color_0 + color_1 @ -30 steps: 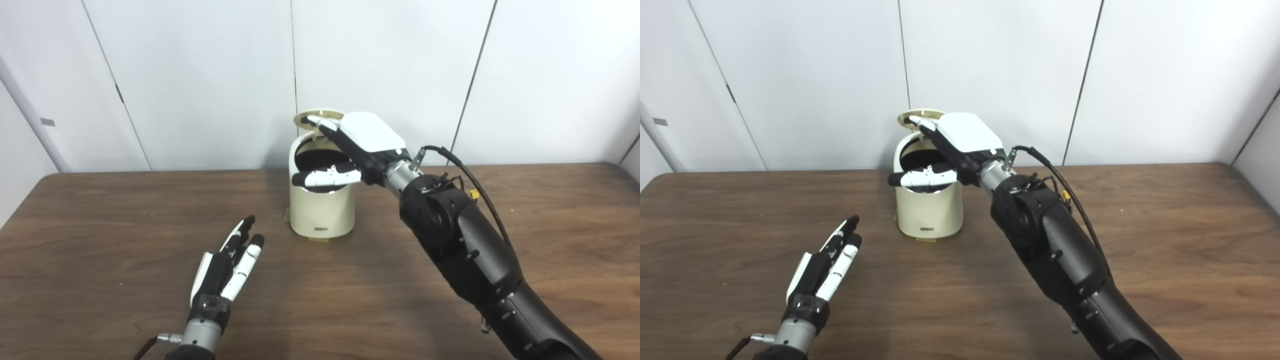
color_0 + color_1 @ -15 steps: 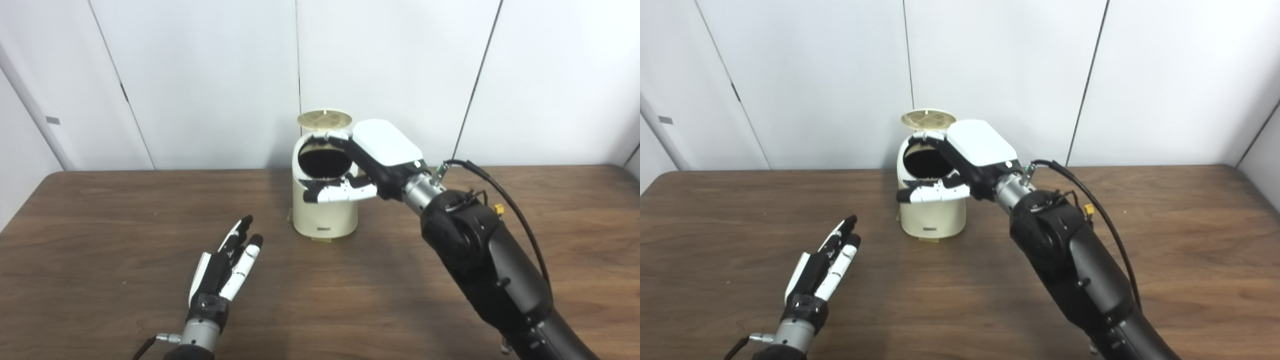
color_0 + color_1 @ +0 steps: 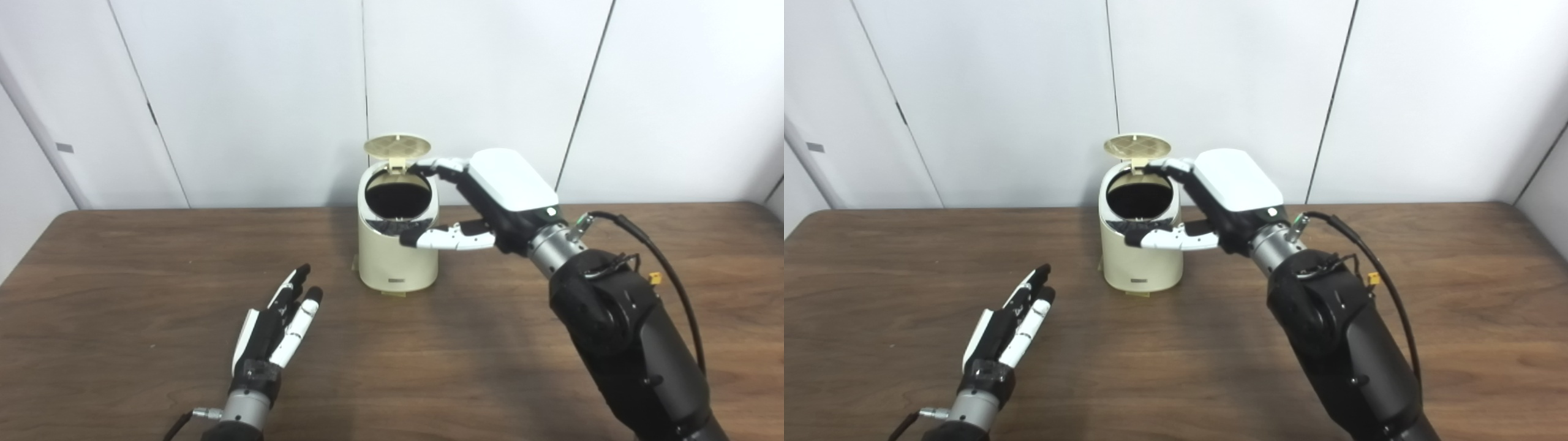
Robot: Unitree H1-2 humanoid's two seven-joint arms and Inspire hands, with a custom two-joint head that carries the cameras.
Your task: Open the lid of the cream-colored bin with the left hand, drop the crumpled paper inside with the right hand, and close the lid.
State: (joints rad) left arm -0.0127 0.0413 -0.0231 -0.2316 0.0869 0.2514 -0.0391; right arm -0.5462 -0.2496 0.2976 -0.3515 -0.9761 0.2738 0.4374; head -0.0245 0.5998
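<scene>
At centre frame, on the brown worktop [image 3: 122, 263], stands the cream-colored bin [image 3: 398, 260], a short rounded cylinder; its round lid [image 3: 397, 146] is tipped upright above a dark mouth. Beside its right rim the right robot hand [image 3: 484, 202] hovers, fingers spread, empty. At lower left, the left robot hand [image 3: 275, 324] is held raised, released.

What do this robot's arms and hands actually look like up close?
The right hand has a glossy white back shell and black-and-white fingers. A silver wrist cuff joins a bulky black arm with a looping black cable and a small yellow connector. The left hand looks alike.
</scene>
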